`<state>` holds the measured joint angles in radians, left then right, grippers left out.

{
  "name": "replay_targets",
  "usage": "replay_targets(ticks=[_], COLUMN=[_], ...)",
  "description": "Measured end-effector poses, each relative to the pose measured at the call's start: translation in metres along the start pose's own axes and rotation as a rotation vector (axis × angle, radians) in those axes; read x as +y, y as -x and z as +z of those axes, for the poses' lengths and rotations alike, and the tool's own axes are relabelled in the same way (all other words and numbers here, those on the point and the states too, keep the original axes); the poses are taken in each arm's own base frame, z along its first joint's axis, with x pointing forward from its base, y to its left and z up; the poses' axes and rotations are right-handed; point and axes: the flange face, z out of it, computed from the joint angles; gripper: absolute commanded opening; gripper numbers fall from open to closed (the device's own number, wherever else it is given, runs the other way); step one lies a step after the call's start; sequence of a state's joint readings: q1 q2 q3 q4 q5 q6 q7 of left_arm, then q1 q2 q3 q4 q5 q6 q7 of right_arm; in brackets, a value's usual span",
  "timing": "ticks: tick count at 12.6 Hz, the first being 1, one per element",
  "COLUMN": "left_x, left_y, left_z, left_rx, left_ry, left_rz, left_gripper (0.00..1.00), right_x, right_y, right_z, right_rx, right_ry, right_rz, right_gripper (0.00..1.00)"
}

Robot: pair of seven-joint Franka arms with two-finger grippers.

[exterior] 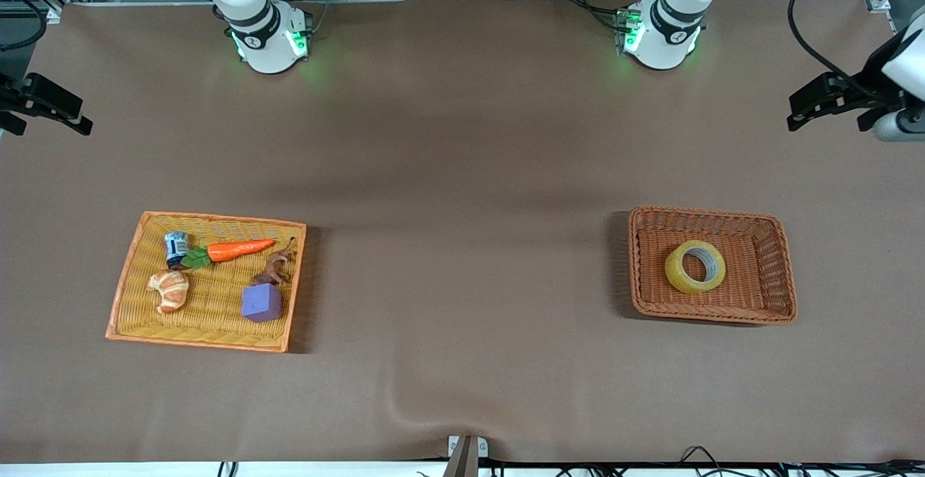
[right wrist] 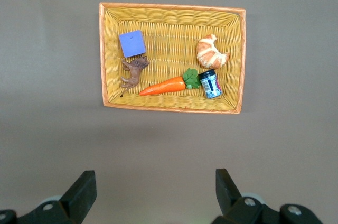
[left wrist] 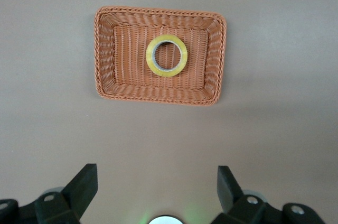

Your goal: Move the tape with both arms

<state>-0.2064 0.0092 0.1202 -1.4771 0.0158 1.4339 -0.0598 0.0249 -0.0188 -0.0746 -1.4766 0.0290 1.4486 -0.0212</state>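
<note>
The tape [exterior: 695,267], a yellowish ring with a pale core, lies flat in the brown wicker basket [exterior: 780,267] toward the left arm's end of the table. It also shows in the left wrist view [left wrist: 166,55], inside the basket [left wrist: 105,55]. My left gripper [left wrist: 157,174] is open and empty, high above bare table beside the basket; in the front view it shows at the picture's edge [exterior: 798,110]. My right gripper [right wrist: 156,179] is open and empty, high above bare table beside the yellow tray [right wrist: 237,55]; it shows at the other edge of the front view [exterior: 76,117].
The yellow wicker tray [exterior: 130,274] toward the right arm's end holds a purple cube [exterior: 261,303], a croissant [exterior: 170,289], a carrot [exterior: 235,250], a small blue can [exterior: 175,247] and a brown toy animal [exterior: 273,269]. The table between tray and basket is bare.
</note>
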Motion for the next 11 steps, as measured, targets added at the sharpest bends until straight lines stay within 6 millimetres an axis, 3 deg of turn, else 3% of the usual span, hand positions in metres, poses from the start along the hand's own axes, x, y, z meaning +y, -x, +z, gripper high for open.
replay_targets(ticks=[3, 11], left_x=[0.0000, -0.0084], left_y=[-0.0041, -0.0047], left_z=[0.0063, 0.0010], left_rx=[-0.012, 0.001], left_ry=[-0.003, -0.002], left_rz=[-0.001, -0.017], left_gripper=[1.00, 1.00], right_x=[-0.0017, -0.0018], right_y=[0.0006, -0.0021], right_z=[0.0030, 0.0086], right_rx=[-0.018, -0.034], right_ry=[0.000, 0.000], right_rz=[-0.003, -0.002], right_gripper=[1.00, 1.00])
